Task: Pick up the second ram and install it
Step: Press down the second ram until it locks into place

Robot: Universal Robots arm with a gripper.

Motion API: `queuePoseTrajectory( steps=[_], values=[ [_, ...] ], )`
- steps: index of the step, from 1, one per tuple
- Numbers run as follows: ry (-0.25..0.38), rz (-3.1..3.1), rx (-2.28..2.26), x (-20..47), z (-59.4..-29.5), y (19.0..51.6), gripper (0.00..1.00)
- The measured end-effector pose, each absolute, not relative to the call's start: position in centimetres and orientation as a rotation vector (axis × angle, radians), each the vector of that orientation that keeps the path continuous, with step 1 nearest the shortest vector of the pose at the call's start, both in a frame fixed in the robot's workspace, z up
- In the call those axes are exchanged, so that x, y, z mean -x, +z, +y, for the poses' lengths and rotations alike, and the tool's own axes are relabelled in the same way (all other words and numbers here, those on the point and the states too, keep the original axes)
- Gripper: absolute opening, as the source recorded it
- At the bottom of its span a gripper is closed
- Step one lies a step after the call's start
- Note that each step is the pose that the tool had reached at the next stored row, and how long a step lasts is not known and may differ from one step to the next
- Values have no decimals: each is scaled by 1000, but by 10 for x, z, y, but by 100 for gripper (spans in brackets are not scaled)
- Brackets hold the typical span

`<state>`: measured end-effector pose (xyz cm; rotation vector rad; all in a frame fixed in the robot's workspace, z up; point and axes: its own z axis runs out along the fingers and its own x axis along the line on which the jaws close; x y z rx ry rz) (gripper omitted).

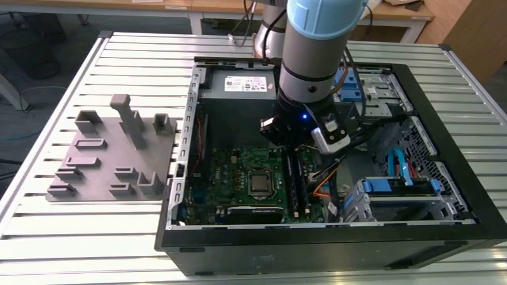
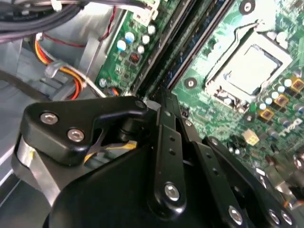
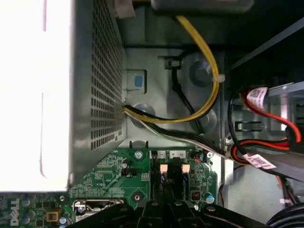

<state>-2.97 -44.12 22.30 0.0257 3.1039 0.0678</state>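
Arm: lowered vertically into the open computer case (image 1: 412, 148), wrist above the motherboard (image 1: 237, 172).
Gripper (image 2: 164, 102): directly over the memory slots.
Fingers: fully shut.
Second ram (image 1: 302, 184): seated upright in the slots, beside the processor socket (image 1: 260, 183).
Holder block (image 1: 111, 154): on the desk (image 1: 95, 237), beside the case.

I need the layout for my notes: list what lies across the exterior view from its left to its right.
Grey holder block on the slatted table → left wall of the open computer case → green motherboard → memory sticks below the gripper → blue drive cage.
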Motion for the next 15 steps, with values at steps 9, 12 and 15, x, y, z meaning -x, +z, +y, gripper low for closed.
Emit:
queuePoseTrajectory(
  steps=[9,12,15],
  values=[
    [46,3105,-25,30,-465,226,11],
    [38,3105,-25,30,-475,226,11],
    [32,3105,-25,30,-487,224,11]
  ],
)
